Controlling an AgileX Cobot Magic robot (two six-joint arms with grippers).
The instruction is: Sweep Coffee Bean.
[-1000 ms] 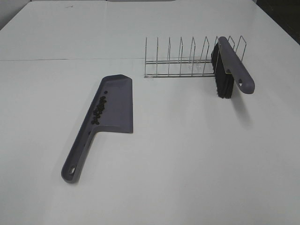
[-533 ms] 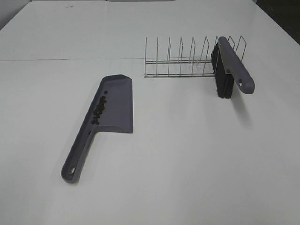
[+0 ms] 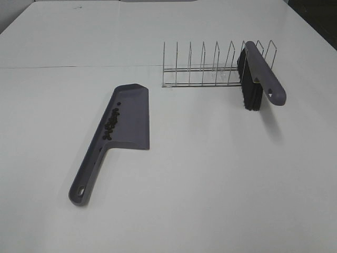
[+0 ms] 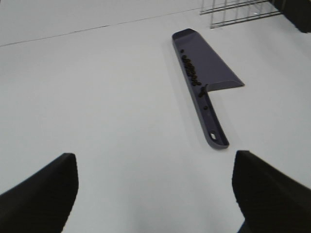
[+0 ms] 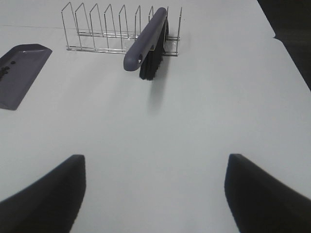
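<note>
A grey-purple dustpan (image 3: pixel 126 118) lies flat on the white table, handle toward the front. Several tiny dark coffee beans (image 3: pixel 111 122) lie inside it along its left wall; they also show in the left wrist view (image 4: pixel 190 72). A grey-purple brush (image 3: pixel 258 79) with black bristles stands propped in a wire rack (image 3: pixel 202 71) at the back right. My left gripper (image 4: pixel 155 194) is open and empty, well short of the dustpan (image 4: pixel 206 73). My right gripper (image 5: pixel 155 194) is open and empty, well short of the brush (image 5: pixel 148 41). Neither gripper shows in the exterior view.
The wire rack (image 5: pixel 107 31) has several empty slots to the left of the brush. A seam (image 3: pixel 79 67) runs across the table behind the dustpan. The table's dark right edge (image 5: pixel 286 43) lies beyond the brush.
</note>
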